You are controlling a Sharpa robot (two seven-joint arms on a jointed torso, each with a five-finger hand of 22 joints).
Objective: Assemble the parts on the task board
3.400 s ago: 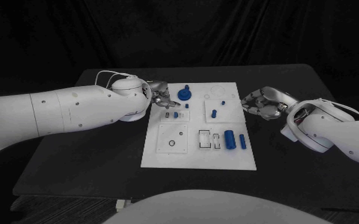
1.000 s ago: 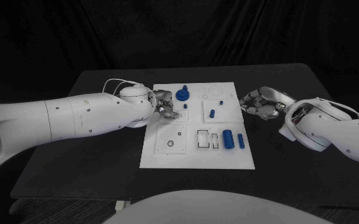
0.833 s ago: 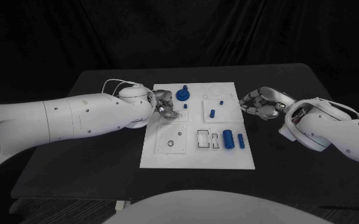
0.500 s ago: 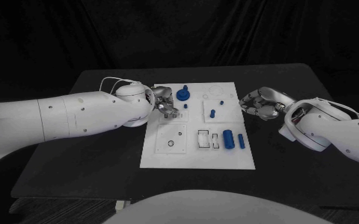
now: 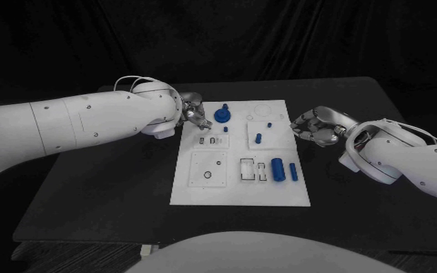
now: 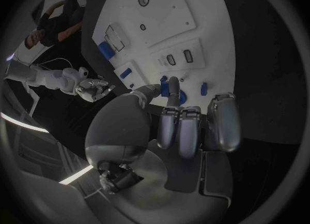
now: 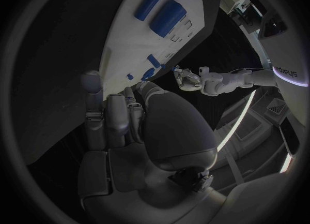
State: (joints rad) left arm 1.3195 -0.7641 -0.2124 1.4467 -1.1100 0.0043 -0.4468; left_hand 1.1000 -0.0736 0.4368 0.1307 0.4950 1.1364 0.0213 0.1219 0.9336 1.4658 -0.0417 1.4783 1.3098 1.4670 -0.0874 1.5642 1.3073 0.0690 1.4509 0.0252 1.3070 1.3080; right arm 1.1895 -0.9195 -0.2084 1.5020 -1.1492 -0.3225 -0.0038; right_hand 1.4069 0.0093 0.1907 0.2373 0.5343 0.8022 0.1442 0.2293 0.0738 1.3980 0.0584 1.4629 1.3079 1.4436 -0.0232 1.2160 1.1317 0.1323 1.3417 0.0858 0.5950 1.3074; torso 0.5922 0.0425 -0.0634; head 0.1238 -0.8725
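My left hand (image 5: 193, 115) hovers at the task board's (image 5: 241, 191) far-left corner.
Its fingers curl on a small blue part; my right hand (image 5: 314, 126), beside the board's right edge, is curled on nothing.

White task board (image 5: 240, 188) on black table (image 5: 109, 184) — parts on it blue: round knobbed part (image 5: 224, 116), small peg (image 5: 259, 138), two cylinders (image 5: 278, 170) at about 4 o'clock; white arms, silver left hand (image 5: 193, 116) and right hand (image 5: 316, 126) — black drape behind
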